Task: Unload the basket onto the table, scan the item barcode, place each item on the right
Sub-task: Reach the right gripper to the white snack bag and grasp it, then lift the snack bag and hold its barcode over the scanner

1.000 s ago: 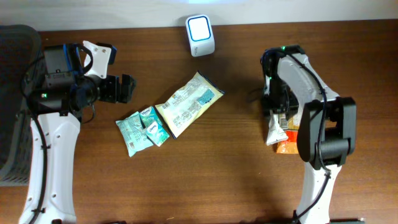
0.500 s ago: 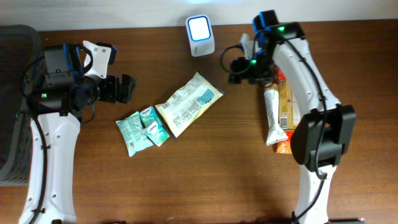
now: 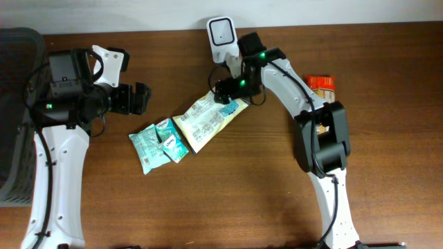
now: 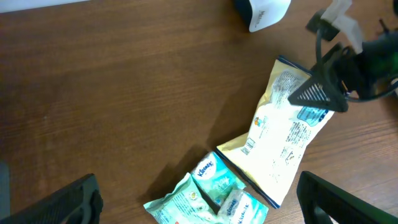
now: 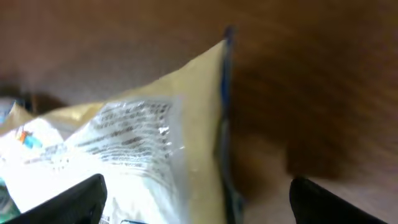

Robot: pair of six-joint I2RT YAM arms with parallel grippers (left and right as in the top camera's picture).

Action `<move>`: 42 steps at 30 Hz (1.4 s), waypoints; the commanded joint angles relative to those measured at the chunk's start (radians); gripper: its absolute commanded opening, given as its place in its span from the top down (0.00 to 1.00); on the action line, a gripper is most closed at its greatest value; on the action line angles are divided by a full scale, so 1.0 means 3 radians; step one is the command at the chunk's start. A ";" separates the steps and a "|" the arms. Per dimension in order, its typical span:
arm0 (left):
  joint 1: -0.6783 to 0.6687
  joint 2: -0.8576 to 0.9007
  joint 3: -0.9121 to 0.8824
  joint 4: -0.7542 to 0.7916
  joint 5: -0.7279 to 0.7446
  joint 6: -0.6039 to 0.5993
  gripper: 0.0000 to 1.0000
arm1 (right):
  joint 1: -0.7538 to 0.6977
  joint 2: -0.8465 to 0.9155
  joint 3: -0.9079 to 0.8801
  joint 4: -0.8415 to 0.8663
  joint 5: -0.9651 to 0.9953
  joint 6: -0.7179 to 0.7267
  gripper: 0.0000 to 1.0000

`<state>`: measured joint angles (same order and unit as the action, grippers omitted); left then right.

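A cream snack bag (image 3: pixel 206 119) with printed text lies flat at mid-table, its blue-edged top corner pointing at the white scanner (image 3: pixel 223 31) by the back edge. My right gripper (image 3: pixel 225 92) hovers over that corner, open. In the right wrist view the bag (image 5: pixel 137 143) fills the left half, and its edge runs between the two wide-apart fingers (image 5: pixel 71 199). A small barcode shows near the bag's left corner in the left wrist view. My left gripper (image 3: pixel 142 98) stands open at the left, apart from the bag. Its wrist view shows the bag (image 4: pixel 283 137), the scanner (image 4: pixel 264 11) and the right gripper (image 4: pixel 323 93).
Three pale green tissue packs (image 3: pixel 158 143) lie just left of the bag, touching it. An orange packet (image 3: pixel 320 84) sits at the right, partly behind the right arm. A dark bin (image 3: pixel 14 111) stands off the table's left edge.
The right arm has swung from the right side of the table across to the cream bag's top corner, and its jaws have opened wider. The left arm has not moved.
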<state>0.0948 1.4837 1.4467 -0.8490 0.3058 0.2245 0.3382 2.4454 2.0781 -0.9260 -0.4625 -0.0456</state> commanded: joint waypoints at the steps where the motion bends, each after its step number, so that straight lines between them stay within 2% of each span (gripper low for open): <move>1: 0.0006 -0.0047 0.0046 -0.0003 0.0003 0.0055 0.01 | 0.0017 0.0003 0.0004 -0.0361 -0.0187 -0.0097 0.44; 2: 0.0006 -0.0047 0.0046 -0.0003 0.0003 0.0055 0.01 | 0.0013 0.0003 0.0004 -0.0599 -0.0090 -0.0097 0.73; 3: 0.0006 -0.0047 0.0046 -0.0003 0.0003 0.0055 0.01 | 0.0003 0.0001 0.0004 -0.0753 -0.0036 -0.0097 0.88; 4: 0.0006 -0.0047 0.0046 -0.0003 0.0003 0.0053 0.01 | -0.0010 0.0001 0.0004 -0.0922 0.0019 -0.0098 0.95; 8: 0.0006 -0.0047 0.0046 -0.0003 0.0003 0.0055 0.01 | -0.0045 -0.0008 0.0005 -0.1230 0.0023 -0.0097 0.94; 9: 0.0006 -0.0047 0.0046 -0.0003 0.0003 0.0055 0.01 | -0.0057 -0.0009 0.0023 -0.1226 0.0023 -0.0097 0.84; 10: 0.0006 -0.0047 0.0046 -0.0003 0.0003 0.0055 0.01 | -0.0076 -0.0009 0.0056 -0.1226 0.0022 -0.0097 0.68; 11: 0.0006 -0.0047 0.0046 -0.0003 0.0003 0.0055 0.01 | -0.0094 -0.0009 0.0089 -0.1222 0.0009 -0.0095 0.50; 12: 0.0006 -0.0047 0.0046 -0.0003 0.0003 0.0055 0.01 | -0.0125 -0.0009 0.0150 -0.1221 -0.0003 -0.0095 0.25; 13: 0.0006 -0.0047 0.0046 -0.0003 0.0003 0.0055 0.01 | -0.0146 -0.0009 0.0195 -0.1181 -0.0020 -0.0095 0.08; 15: 0.0006 -0.0047 0.0046 -0.0003 0.0003 0.0055 0.01 | -0.0151 -0.0008 0.0198 -0.1050 -0.0173 -0.0098 0.01; 20: 0.0006 -0.0047 0.0046 -0.0003 0.0003 0.0055 0.01 | 0.0083 0.0008 0.0117 -0.0643 -0.0277 -0.0083 0.01; 22: 0.0006 -0.0047 0.0046 -0.0003 0.0003 0.0055 0.01 | 0.0233 0.0094 -0.0023 -0.0491 -0.0069 0.0116 0.01; 24: 0.0006 -0.0047 0.0046 -0.0003 0.0004 0.0055 0.01 | 0.0309 0.0234 -0.0098 -0.0525 -0.0080 0.0298 0.10; 25: 0.0006 -0.0047 0.0046 -0.0003 0.0003 0.0053 0.01 | 0.0320 0.0286 -0.0130 -0.0546 -0.0131 0.0412 0.19; 27: 0.0006 -0.0047 0.0046 -0.0003 0.0003 0.0053 0.01 | 0.0310 0.0308 -0.0173 -0.0549 -0.0178 0.0687 0.50; 29: 0.0006 -0.0047 0.0046 -0.0003 0.0003 0.0053 0.01 | 0.0309 0.0308 -0.0178 -0.0515 -0.0178 0.0707 0.79; 30: 0.0006 -0.0047 0.0046 -0.0003 0.0003 0.0055 0.01 | 0.0309 0.0308 -0.0178 -0.0510 -0.0179 0.0707 0.91; 31: 0.0006 -0.0047 0.0046 -0.0003 0.0003 0.0055 0.01 | 0.0309 0.0308 -0.0178 -0.0501 -0.0181 0.0707 0.96; 33: 0.0006 -0.0047 0.0046 -0.0003 0.0004 0.0053 0.01 | 0.0305 0.0301 -0.0175 -0.0502 -0.0226 0.0650 0.96; 35: 0.0006 -0.0047 0.0046 -0.0003 0.0003 0.0055 0.01 | 0.0239 0.0209 -0.0167 -0.0556 -0.0542 0.0379 0.96; 42: 0.0006 -0.0047 0.0046 -0.0003 0.0003 0.0055 0.01 | -0.0224 -0.0738 -0.0158 -0.0987 -0.1241 -0.0099 0.96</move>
<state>0.0948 1.4837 1.4467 -0.8490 0.3058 0.2245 0.3202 2.3959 2.0212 -1.1992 -0.7242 -0.0074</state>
